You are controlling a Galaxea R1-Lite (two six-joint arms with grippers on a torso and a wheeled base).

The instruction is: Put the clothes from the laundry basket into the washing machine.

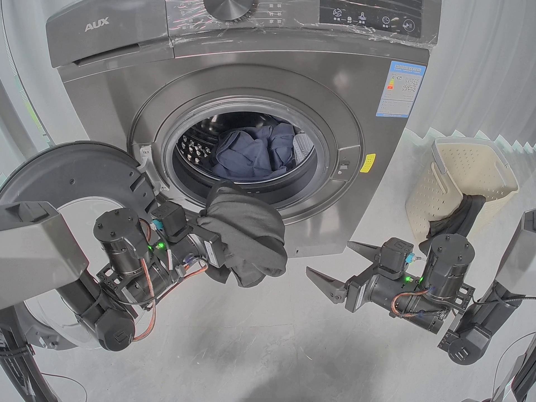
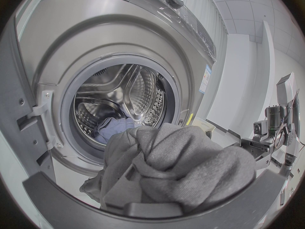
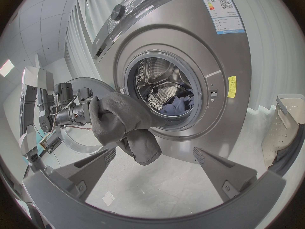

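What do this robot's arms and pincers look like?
The left arm and right arm are black cylinders with grey boxy upper links, orange cables and green lights. The right pincer has two dark grey pointed, wedge-shaped fingers.

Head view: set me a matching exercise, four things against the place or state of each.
Things:
1. dark grey garment
2. blue clothes
3. black garment
4. right gripper

Places or states:
a. open and empty, above the floor
b. inside the drum
c. spilling out of the laundry basket
d. held up just in front of the washing machine's door opening

Pairs: 1-d; 2-b; 3-c; 4-a
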